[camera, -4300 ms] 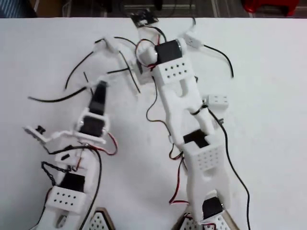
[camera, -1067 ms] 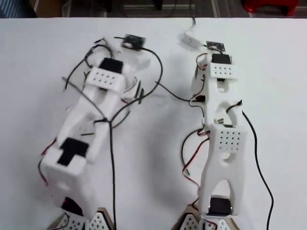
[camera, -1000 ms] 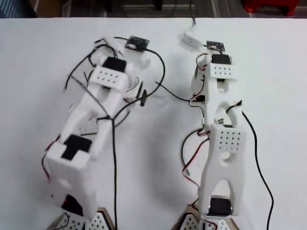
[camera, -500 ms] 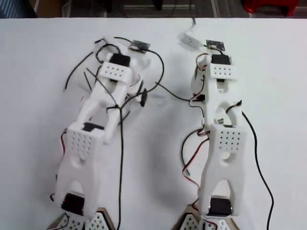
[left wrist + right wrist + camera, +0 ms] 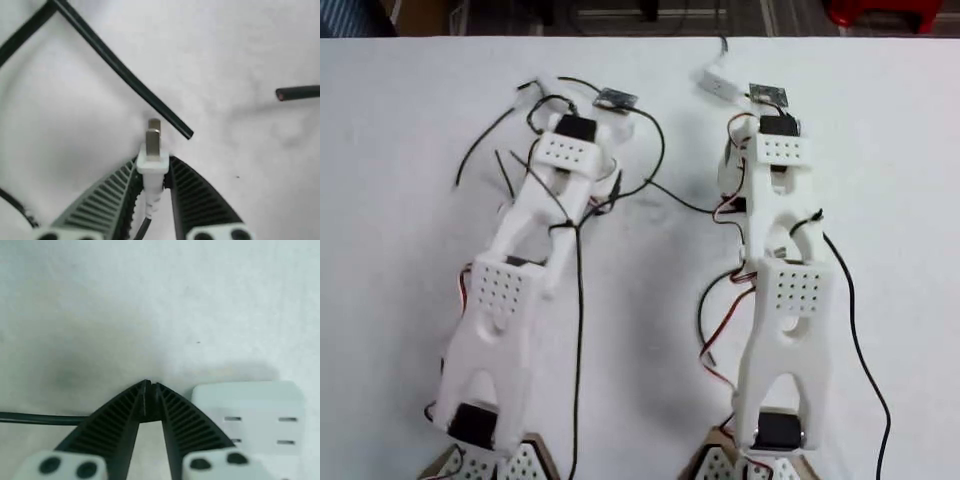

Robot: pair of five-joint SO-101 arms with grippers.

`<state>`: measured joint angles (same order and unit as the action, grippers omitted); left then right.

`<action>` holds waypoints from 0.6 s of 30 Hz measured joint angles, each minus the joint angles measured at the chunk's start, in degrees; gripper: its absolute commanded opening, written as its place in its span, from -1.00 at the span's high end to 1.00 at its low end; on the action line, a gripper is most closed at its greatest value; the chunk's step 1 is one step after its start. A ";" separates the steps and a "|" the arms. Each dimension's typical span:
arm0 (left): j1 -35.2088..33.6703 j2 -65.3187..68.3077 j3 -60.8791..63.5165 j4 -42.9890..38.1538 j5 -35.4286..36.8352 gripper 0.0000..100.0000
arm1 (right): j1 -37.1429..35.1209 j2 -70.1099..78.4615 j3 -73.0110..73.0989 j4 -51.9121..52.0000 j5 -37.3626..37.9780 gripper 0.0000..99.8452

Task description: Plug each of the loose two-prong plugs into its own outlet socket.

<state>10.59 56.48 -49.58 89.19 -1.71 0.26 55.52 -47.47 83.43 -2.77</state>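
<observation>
My left gripper (image 5: 152, 162) is shut on a white two-prong plug (image 5: 152, 155), its metal prongs (image 5: 153, 132) pointing away over the white table. In the high view the left arm (image 5: 565, 150) stretches to the far left among tangled black cables. My right gripper (image 5: 150, 386) is shut with nothing in it, low over the table, beside a white outlet block (image 5: 250, 410) with paired slots. The right arm (image 5: 778, 150) stands extended at the right of the table.
A black cable (image 5: 120, 72) with a cut end runs just beyond the held plug, and another cable end (image 5: 295, 92) lies off to one side. A white outlet block (image 5: 718, 82) sits at the far edge near the right arm. Another white piece (image 5: 535, 92) lies far left.
Over the last second the left arm straightened and its wrist shifted a little right and farther away. The right arm, which earlier reached towards the centre, has kept still at the right.
</observation>
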 measured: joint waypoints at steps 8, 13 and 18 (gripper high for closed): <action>2.55 0.00 -6.86 10.11 0.00 0.95 | 0.00 0.00 0.00 -0.35 0.00 0.96; 5.71 -4.75 -8.00 12.75 0.00 0.95 | 0.00 0.09 0.00 -0.35 0.00 0.96; 7.21 -11.87 -3.78 12.84 2.20 0.95 | 0.00 0.09 0.00 -0.44 0.00 0.96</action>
<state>17.80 44.62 -53.36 102.02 0.48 0.26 55.60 -47.47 82.99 -2.77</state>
